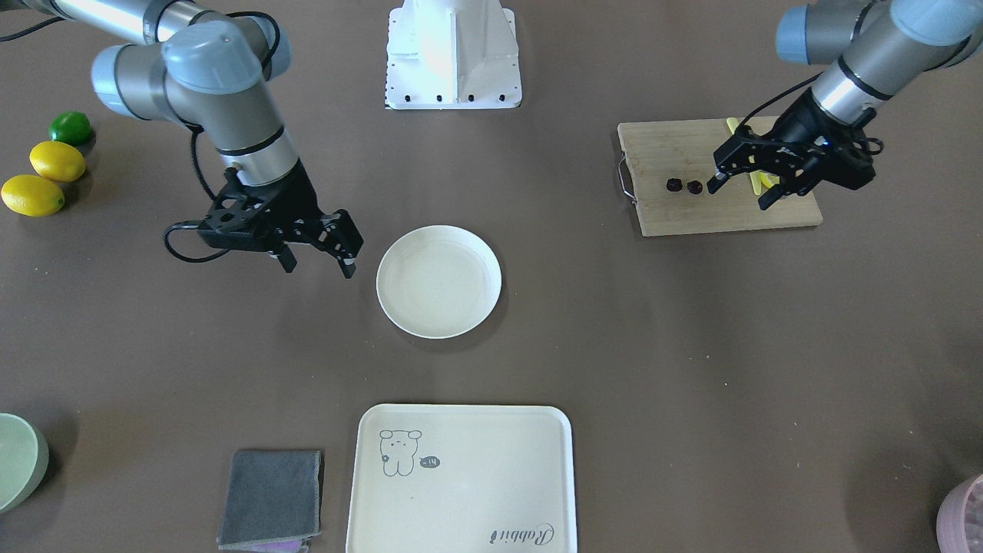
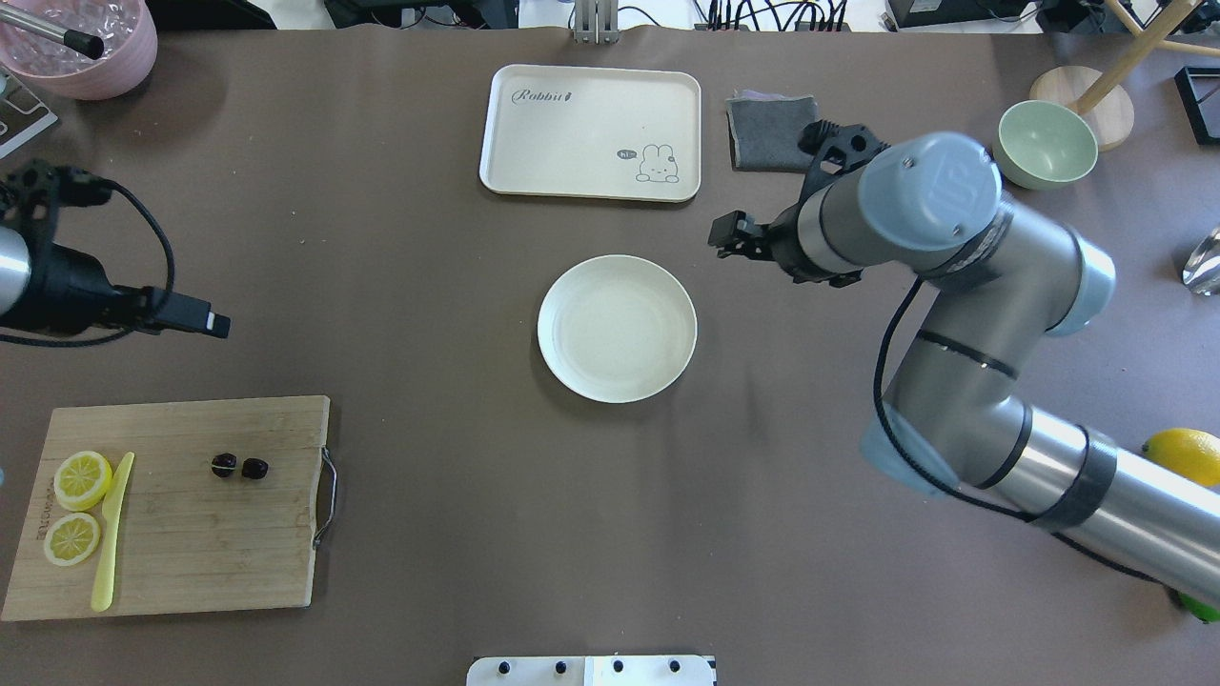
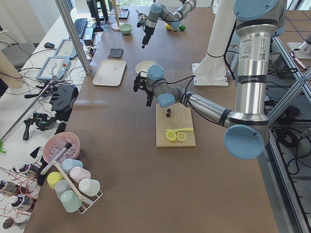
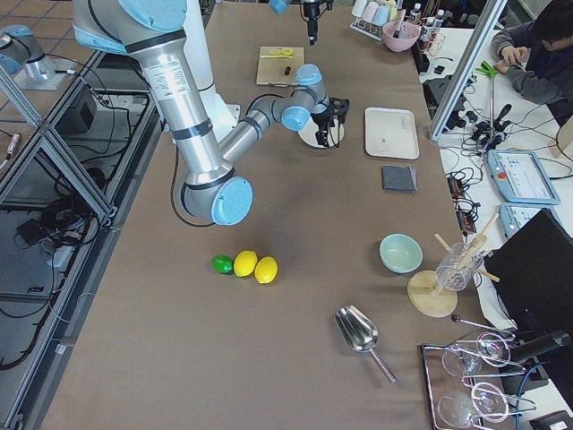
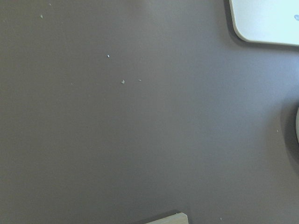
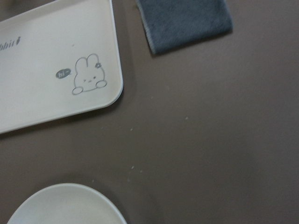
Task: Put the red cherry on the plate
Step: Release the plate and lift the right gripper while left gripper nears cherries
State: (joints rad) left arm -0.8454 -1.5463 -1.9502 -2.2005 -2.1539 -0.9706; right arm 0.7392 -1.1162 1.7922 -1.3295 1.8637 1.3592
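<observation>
The red cherry (image 1: 684, 186) (image 2: 239, 467), a pair of tiny dark fruits, lies on the wooden cutting board (image 1: 676, 146) (image 2: 191, 553). The plate (image 1: 438, 281) (image 2: 617, 327) sits bare at the table's middle, and its rim (image 6: 65, 205) shows in the right wrist view. My left gripper (image 1: 740, 193) (image 2: 217, 325) hangs open in the air, close to the cherry in the front-facing view, nothing between its fingers. Beside the plate, on the robot's right, my right gripper (image 1: 319, 265) (image 2: 729, 233) is open and holds nothing.
Two lemon slices (image 2: 78, 505) and a yellow knife (image 2: 112, 534) share the board. A cream tray (image 2: 591, 133) (image 6: 51, 74) and grey cloth (image 2: 770, 129) lie beyond the plate. Green bowl (image 2: 1047, 143), pink bowl (image 2: 81, 43), two lemons (image 1: 46, 177) and a lime (image 1: 71, 128) ring the table's edges.
</observation>
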